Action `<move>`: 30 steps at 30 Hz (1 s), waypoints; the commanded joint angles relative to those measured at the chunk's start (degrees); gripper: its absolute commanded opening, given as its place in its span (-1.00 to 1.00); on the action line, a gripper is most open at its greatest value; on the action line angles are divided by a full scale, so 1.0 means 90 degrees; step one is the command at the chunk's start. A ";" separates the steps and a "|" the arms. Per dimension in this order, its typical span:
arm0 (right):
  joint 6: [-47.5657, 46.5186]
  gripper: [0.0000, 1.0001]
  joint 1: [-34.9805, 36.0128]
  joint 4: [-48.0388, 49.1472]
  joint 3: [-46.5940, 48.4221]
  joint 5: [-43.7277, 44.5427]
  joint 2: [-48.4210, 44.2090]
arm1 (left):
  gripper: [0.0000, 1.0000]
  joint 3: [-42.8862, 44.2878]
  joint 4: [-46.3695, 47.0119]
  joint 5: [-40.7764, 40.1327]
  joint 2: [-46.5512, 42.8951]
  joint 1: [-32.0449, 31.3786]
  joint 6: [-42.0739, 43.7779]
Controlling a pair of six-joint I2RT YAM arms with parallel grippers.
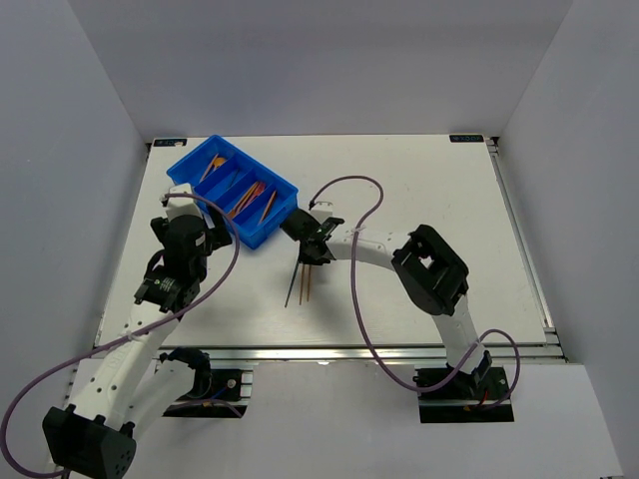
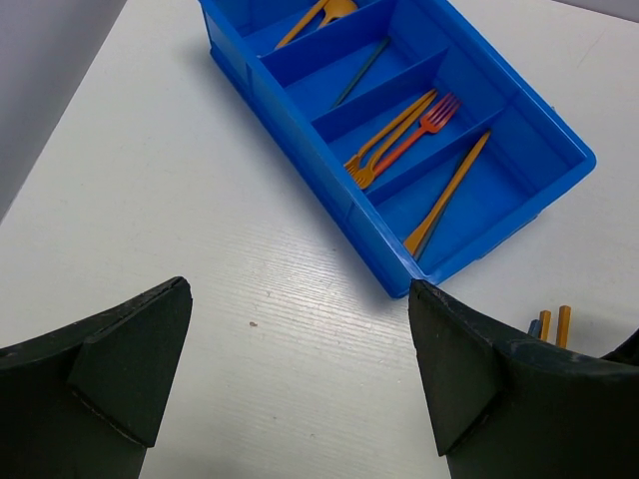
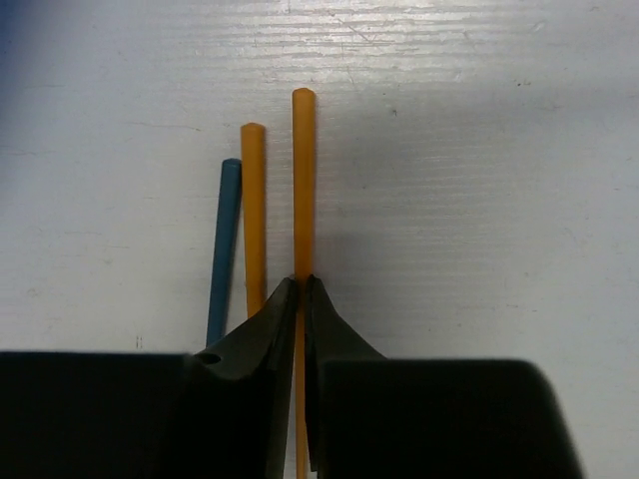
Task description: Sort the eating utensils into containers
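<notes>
The blue divided tray stands at the back left and fills the top of the left wrist view. It holds orange and red forks, an orange knife, a dark stick and an orange utensil. Three sticks lie side by side on the table. My right gripper is shut on the right-hand orange stick. Beside it lie a second orange stick and a dark blue stick. My left gripper hangs open over bare table in front of the tray.
The right arm arches across the middle of the white table, trailing a purple cable. Grey walls enclose the table on three sides. The stick ends show at the lower right of the left wrist view.
</notes>
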 commanded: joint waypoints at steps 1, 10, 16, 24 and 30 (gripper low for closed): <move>0.0143 -0.91 -0.0169 -0.0148 -0.0651 -0.0386 0.0088 | 0.96 0.0190 -0.0069 0.0137 0.0082 0.0010 -0.0111; -0.1317 -1.00 -0.0247 0.0953 -0.2164 -0.0539 -0.2358 | 0.96 -0.0228 0.1147 0.3922 0.0688 -0.0116 -0.2412; -0.2034 -1.00 -0.0247 0.2927 -0.3745 -0.2006 -0.4469 | 0.96 -0.0669 0.3650 0.4738 0.1322 -0.1190 -0.3870; -0.1820 -1.00 -0.0238 0.4130 -0.4148 -0.3159 -0.5498 | 0.59 -0.0874 0.4549 0.4562 0.1918 -0.1757 -0.4378; -0.1781 -1.00 -0.0208 0.4207 -0.3943 -0.3384 -0.5401 | -0.39 -0.0865 0.4774 0.4610 0.2065 -0.1826 -0.4457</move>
